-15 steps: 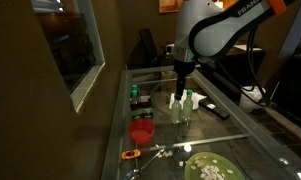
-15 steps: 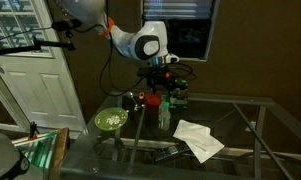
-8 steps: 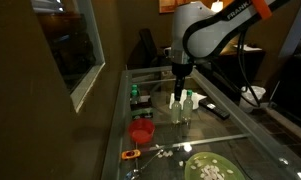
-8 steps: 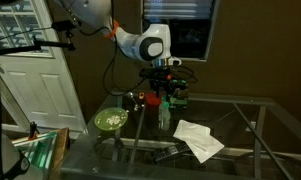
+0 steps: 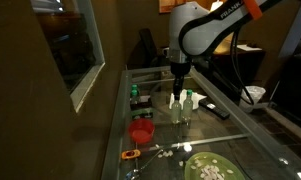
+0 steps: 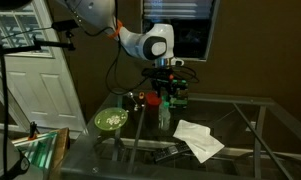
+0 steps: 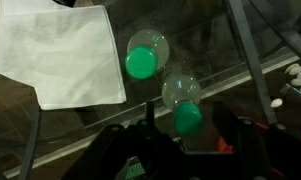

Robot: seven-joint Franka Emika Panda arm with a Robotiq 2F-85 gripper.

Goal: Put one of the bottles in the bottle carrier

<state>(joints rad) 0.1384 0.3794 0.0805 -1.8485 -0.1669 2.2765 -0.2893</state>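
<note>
Two bottles with green caps stand on the glass table, one [image 7: 142,62] farther off and one [image 7: 187,116] right under my gripper [image 7: 183,128]. The gripper is open, its dark fingers [image 7: 226,125] on either side of the near bottle's cap, with a gap on both sides. In both exterior views the gripper [image 5: 177,86] [image 6: 165,84] hangs just above the bottles [image 5: 177,108] [image 6: 164,112]. The dark bottle carrier [image 5: 138,97] [image 6: 178,95] stands close by, with green caps showing in it.
A red cup [image 5: 141,131] [image 6: 150,100] stands near the bottles. A green plate [image 5: 208,168] [image 6: 111,120] holds small white pieces. A white cloth [image 7: 60,50] [image 6: 198,138] lies beside the bottles. The table is glass with metal rails [image 7: 245,60].
The arm's upper links have shifted slightly. The gripper stays over the same bottles, still open.
</note>
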